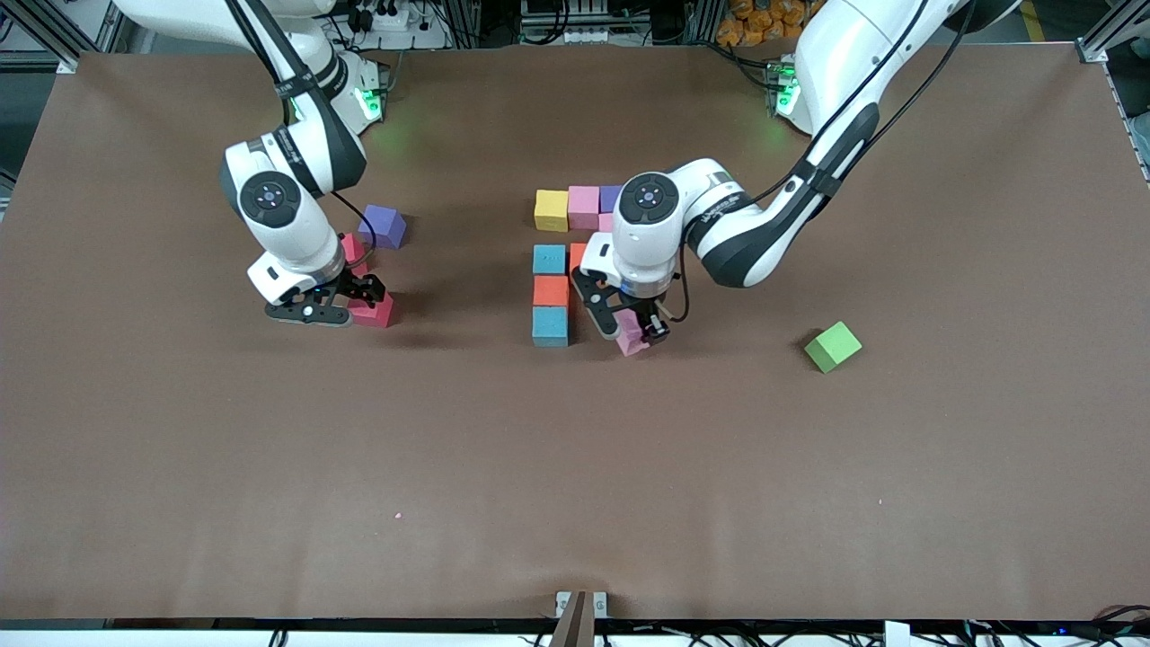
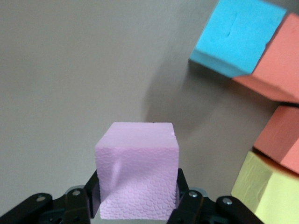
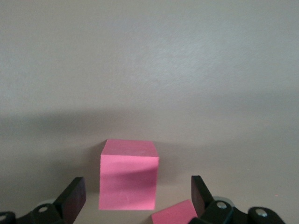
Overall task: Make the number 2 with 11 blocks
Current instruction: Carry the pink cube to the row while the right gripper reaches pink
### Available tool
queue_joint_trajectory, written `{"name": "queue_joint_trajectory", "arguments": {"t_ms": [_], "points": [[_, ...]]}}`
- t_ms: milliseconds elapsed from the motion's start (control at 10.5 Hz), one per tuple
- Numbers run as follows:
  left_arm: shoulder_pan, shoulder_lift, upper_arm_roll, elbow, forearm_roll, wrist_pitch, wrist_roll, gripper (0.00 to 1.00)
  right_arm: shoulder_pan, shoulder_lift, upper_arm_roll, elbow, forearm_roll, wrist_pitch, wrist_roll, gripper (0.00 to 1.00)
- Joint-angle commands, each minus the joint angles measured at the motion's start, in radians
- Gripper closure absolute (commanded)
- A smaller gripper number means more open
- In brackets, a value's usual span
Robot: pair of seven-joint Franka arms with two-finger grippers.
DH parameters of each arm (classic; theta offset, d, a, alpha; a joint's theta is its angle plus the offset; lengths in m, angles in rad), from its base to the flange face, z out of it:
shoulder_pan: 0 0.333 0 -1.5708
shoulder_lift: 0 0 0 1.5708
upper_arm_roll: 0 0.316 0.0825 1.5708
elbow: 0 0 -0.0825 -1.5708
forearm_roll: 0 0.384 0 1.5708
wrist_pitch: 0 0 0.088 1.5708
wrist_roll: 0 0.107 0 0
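Note:
My left gripper (image 1: 632,334) is shut on a pale pink cube (image 2: 138,170), held low over the table beside the near end of the laid blocks. Those blocks are a yellow (image 1: 551,209), a pink (image 1: 584,207) and a partly hidden purple cube (image 1: 611,197) in a row, then a blue (image 1: 549,259), an orange (image 1: 551,290) and a blue cube (image 1: 550,325) in a column, with another orange cube (image 1: 578,255) beside it. My right gripper (image 1: 325,304) hangs open over a deep pink cube (image 3: 128,179), its fingers (image 3: 72,198) clear of it.
A second deep pink cube (image 1: 353,247) and a loose purple cube (image 1: 384,225) lie by the right gripper. A green cube (image 1: 832,346) sits alone toward the left arm's end of the brown table (image 1: 575,485).

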Motion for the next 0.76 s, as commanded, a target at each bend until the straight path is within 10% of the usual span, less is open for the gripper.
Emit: {"name": "queue_joint_trajectory", "arguments": {"t_ms": [0, 669], "points": [[-0.057, 0.075, 0.007, 0.087, 0.022, -0.004, 0.017, 0.37, -0.008, 0.011, 0.010, -0.075, -0.005, 0.148, -0.024, 0.00], [-0.080, 0.138, 0.010, 0.148, 0.014, -0.005, 0.182, 0.35, -0.024, 0.019, 0.006, -0.120, -0.021, 0.204, -0.078, 0.00]]}}
